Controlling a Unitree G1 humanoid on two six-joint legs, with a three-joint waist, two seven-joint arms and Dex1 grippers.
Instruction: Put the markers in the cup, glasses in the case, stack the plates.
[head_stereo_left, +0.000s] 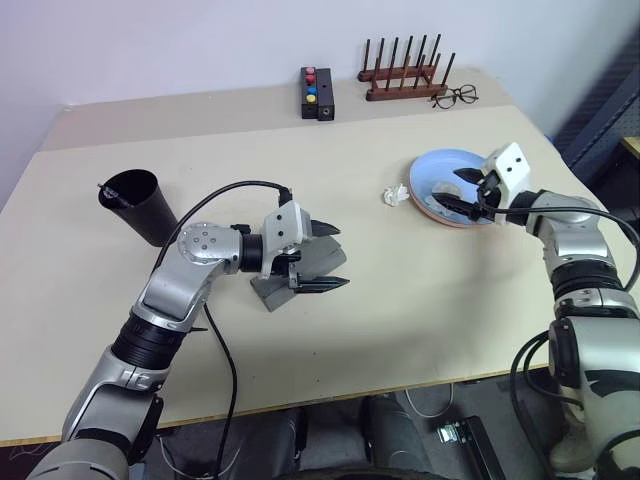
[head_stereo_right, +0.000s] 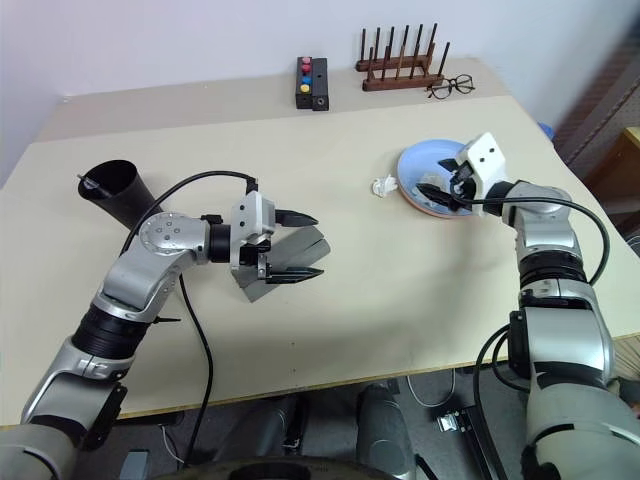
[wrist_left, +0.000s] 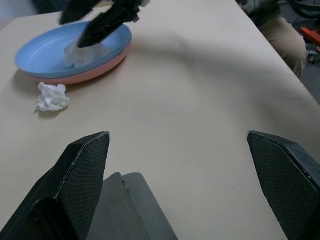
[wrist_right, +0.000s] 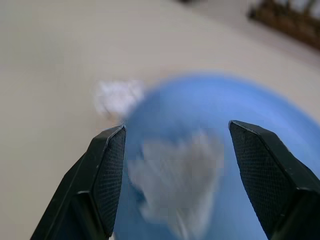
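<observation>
While the right gripper (head_stereo_left: 472, 197) gapes, stacked plates (head_stereo_left: 432, 180) lie beneath.

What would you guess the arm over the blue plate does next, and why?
Probably close on the white wad lying beside the blue plate. The right gripper, jaws open, hangs near it, and the blue plate already sits stacked on the pink plate.

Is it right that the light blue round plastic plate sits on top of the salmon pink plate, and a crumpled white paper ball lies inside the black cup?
Not quite. The crumpled white paper ball lies on the beige table beside the stacked plates, as the left eye view shows. The light blue round plastic plate does sit on the salmon pink plate.
</observation>
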